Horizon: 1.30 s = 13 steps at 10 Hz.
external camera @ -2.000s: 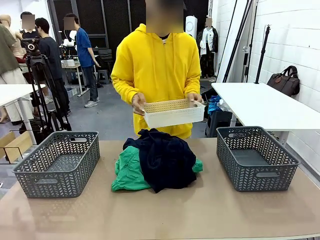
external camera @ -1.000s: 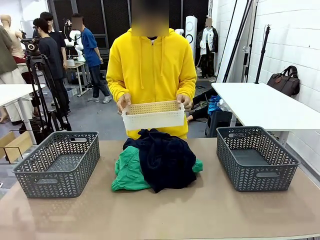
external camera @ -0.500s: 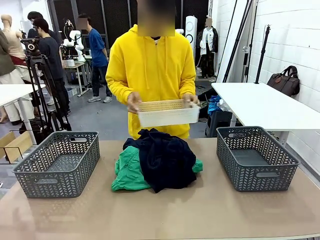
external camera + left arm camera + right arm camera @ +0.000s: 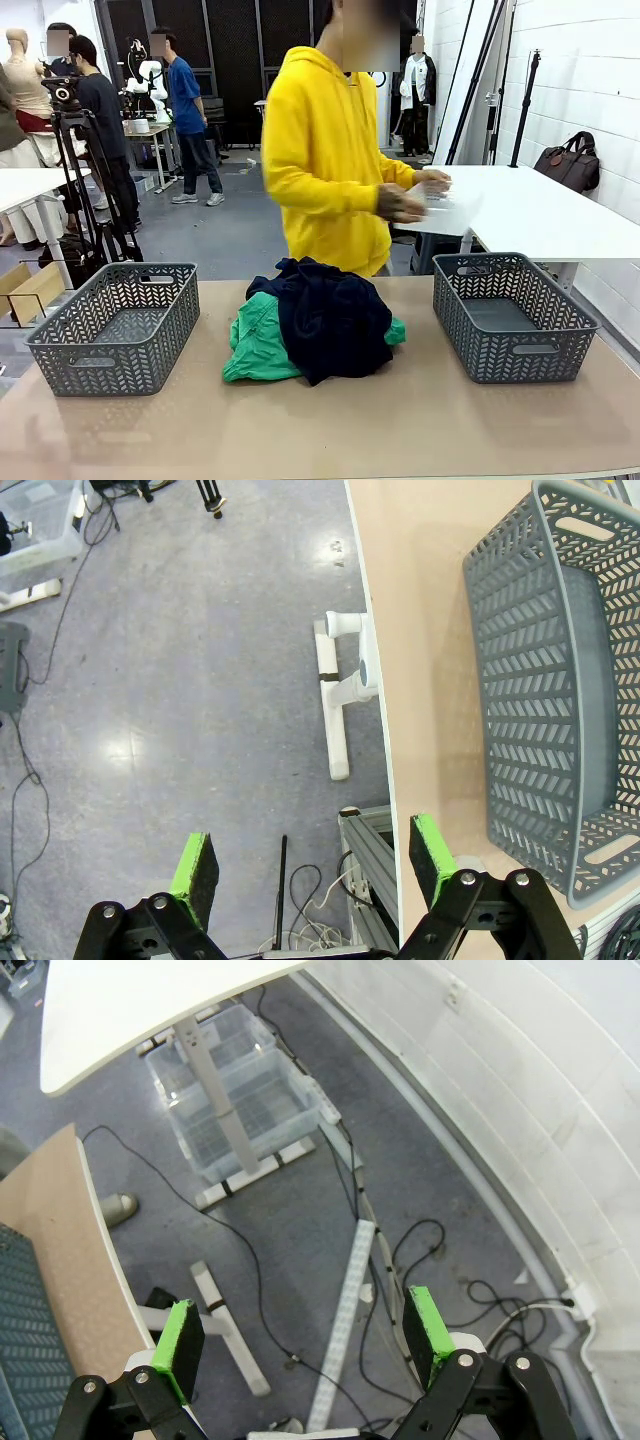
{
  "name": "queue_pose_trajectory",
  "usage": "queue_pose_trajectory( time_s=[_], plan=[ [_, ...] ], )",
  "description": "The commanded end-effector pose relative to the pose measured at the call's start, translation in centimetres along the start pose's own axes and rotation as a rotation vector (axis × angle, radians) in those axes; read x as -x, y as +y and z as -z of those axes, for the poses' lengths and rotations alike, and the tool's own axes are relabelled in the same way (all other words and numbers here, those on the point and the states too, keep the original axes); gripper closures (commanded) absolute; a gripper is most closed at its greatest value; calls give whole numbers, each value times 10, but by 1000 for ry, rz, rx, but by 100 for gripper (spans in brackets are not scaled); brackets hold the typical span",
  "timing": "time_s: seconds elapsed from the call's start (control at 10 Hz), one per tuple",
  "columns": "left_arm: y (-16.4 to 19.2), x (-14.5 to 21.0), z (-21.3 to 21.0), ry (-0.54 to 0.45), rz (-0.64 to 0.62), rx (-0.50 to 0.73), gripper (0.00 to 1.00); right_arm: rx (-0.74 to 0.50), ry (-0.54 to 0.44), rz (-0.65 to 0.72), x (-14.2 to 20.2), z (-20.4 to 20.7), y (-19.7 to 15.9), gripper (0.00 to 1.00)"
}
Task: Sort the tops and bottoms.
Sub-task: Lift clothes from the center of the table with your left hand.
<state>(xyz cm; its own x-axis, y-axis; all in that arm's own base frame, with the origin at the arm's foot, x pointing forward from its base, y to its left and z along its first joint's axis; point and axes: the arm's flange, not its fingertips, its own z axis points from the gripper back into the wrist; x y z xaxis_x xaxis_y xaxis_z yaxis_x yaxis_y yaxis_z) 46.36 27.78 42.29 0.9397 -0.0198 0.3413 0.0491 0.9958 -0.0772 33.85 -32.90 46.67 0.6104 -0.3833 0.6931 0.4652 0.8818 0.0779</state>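
**Front view: one heap in the middle, a basket on each side**

The clothes lie in one heap at the middle of the table (image 4: 400,430), between two grey baskets. The dark navy garment (image 4: 332,320) is on top and covers most of the green garment (image 4: 255,350), which shows mainly at the left. I think the heap is placed there so that either arm can reach it. The left basket (image 4: 115,325) and the right basket (image 4: 515,315) stand apart to take one kind each. Both look empty, so the sorting is not yet begun.

The left gripper (image 4: 312,865) hangs over the floor just beside the table edge, with its fingers wide apart and holding nothing. The right gripper (image 4: 303,1335) is also wide and empty, above cables (image 4: 400,1250) and clear plastic boxes (image 4: 240,1110).

The navy piece should probably go first, because it lies on the green one. The person (image 4: 330,170) at the far side is turned toward the white table (image 4: 540,215) on the right. The person's hands (image 4: 405,203) are on something pale, too blurred to name, and are well apart from the heap.
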Motion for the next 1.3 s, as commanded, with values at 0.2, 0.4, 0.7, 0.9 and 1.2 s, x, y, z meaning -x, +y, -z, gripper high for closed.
queue_pose_trajectory(
  time_s=[0.2, 0.4, 0.7, 0.9, 1.2],
  plan=[
    [2, 1, 0, 3, 4, -13, 0, 3, 4, -12, 1, -3, 1, 0],
    [2, 1, 0, 3, 4, -13, 0, 3, 4, -12, 1, -3, 1, 0],
    [2, 1, 0, 3, 4, -13, 0, 3, 4, -12, 1, -3, 1, 0],
    [2, 1, 0, 3, 4, -13, 0, 3, 4, -12, 1, -3, 1, 0],
    [2, 1, 0, 3, 4, -13, 0, 3, 4, -12, 1, -3, 1, 0]
  ],
)
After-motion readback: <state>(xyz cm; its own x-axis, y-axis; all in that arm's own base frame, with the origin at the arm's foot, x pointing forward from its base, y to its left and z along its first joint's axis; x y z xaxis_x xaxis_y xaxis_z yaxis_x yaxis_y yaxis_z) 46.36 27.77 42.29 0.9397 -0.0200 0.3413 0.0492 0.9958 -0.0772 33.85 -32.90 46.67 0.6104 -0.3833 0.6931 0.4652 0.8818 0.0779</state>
